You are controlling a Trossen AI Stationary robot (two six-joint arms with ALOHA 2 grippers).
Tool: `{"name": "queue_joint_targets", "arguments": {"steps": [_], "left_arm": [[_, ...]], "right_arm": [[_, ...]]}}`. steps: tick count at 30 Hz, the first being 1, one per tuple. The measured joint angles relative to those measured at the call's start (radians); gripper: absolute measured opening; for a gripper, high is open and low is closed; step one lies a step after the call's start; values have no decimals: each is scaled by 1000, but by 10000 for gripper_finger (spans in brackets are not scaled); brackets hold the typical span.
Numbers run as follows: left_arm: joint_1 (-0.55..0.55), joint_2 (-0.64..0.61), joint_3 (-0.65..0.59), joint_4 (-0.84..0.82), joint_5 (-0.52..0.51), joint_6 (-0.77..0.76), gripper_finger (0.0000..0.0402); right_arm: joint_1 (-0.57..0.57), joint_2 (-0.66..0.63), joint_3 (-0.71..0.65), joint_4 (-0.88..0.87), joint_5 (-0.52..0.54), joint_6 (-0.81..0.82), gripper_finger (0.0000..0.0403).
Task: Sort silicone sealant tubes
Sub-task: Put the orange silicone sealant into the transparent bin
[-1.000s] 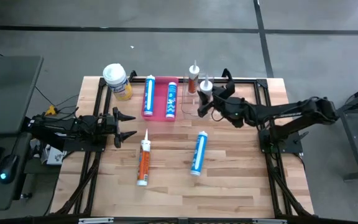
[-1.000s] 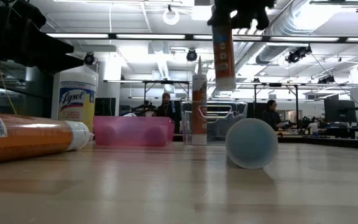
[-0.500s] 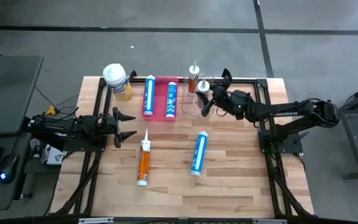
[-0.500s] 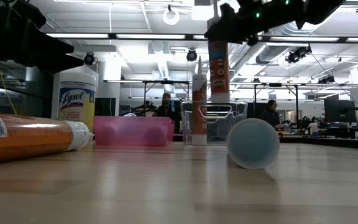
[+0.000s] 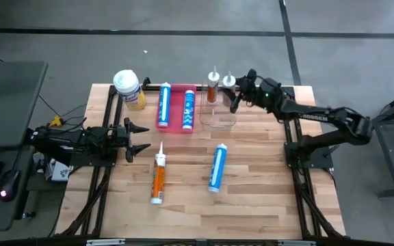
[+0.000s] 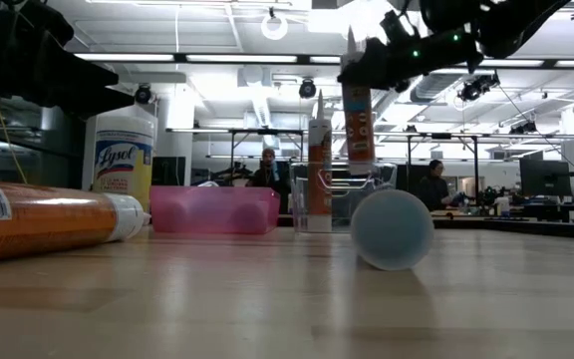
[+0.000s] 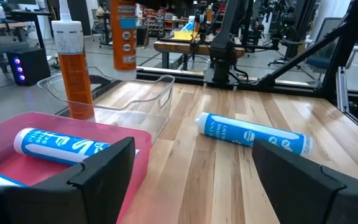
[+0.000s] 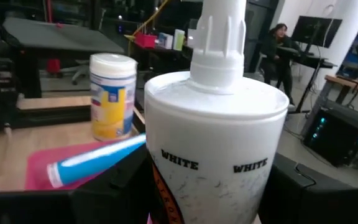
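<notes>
My right gripper (image 5: 239, 97) is shut on an orange sealant tube (image 6: 358, 122) held upright over the clear bin (image 5: 219, 117) at the table's far side. A second orange tube (image 5: 213, 86) stands on its base in that bin. Two blue tubes (image 5: 163, 104) (image 5: 189, 109) lie in the pink tray (image 5: 176, 127). One blue tube (image 5: 216, 167) and one orange tube (image 5: 158, 179) lie on the table. My left gripper (image 5: 141, 137) is open and empty at the table's left side. My right gripper pinches the orange tube's upper body (image 8: 178, 200), just under its white shoulder, between its two fingers (image 8: 303, 190). The fingers come level from the table's right side, across the tube. The tube stands upright, nozzle (image 8: 219, 28) up, lifted clear, its base at about the bin's rim height.
A yellow jar with a white lid (image 5: 128, 89) stands at the far left, beside the pink tray. People sit in the room beyond the table (image 6: 432, 183). Bare wood lies along the near edge (image 5: 252, 212).
My right gripper has carried the orange tube toward the table's far edge, from the clear bin's near side to over its far right part. The tube has stayed upright and lifted.
</notes>
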Motion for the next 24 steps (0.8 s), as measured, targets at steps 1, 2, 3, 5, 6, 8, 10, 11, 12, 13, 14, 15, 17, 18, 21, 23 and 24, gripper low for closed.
{"name": "queue_joint_targets", "arguments": {"steps": [1, 2, 3, 5, 6, 8, 10, 11, 12, 13, 14, 15, 17, 18, 21, 23, 24], "left_arm": [[0, 0, 0, 0, 0, 0, 319], [0, 0, 0, 0, 0, 0, 319], [0, 0, 0, 0, 0, 0, 319], [0, 0, 0, 0, 0, 0, 319], [0, 0, 0, 0, 0, 0, 319], [0, 0, 0, 0, 0, 0, 319], [0, 0, 0, 0, 0, 0, 319], [0, 0, 0, 0, 0, 0, 319], [0, 0, 0, 0, 0, 0, 319], [0, 0, 0, 0, 0, 0, 319], [0, 0, 0, 0, 0, 0, 319], [0, 0, 0, 0, 0, 0, 319], [0, 0, 0, 0, 0, 0, 319], [0, 0, 0, 0, 0, 0, 319], [0, 0, 0, 0, 0, 0, 319], [0, 0, 0, 0, 0, 0, 319], [0, 0, 0, 0, 0, 0, 319]], "right_arm": [[-21, 0, 0, -3, -26, -1, 207], [-41, 0, 0, -3, -56, -2, 207], [-63, 0, 0, -2, -85, -2, 207], [-100, 5, 0, 1, -145, 1, 207], [-118, 7, -8, 17, -167, 3, 207], [-148, 7, -48, 69, -185, 6, 207], [-176, 8, -86, 130, -188, 27, 207], [-191, 8, -103, 155, -193, 37, 207], [-205, 8, -117, 181, -205, 52, 207], [-217, 8, -127, 203, -220, 64, 207], [-227, 11, -136, 222, -229, 76, 207], [-233, 17, -140, 241, -239, 84, 207], [-239, 35, -140, 276, -265, 92, 207], [-241, 47, -137, 291, -287, 97, 207], [-244, 92, -115, 318, -344, 112, 207], [-247, 128, -109, 342, -370, 122, 207], [-249, 147, -108, 355, -371, 122, 207]]}}
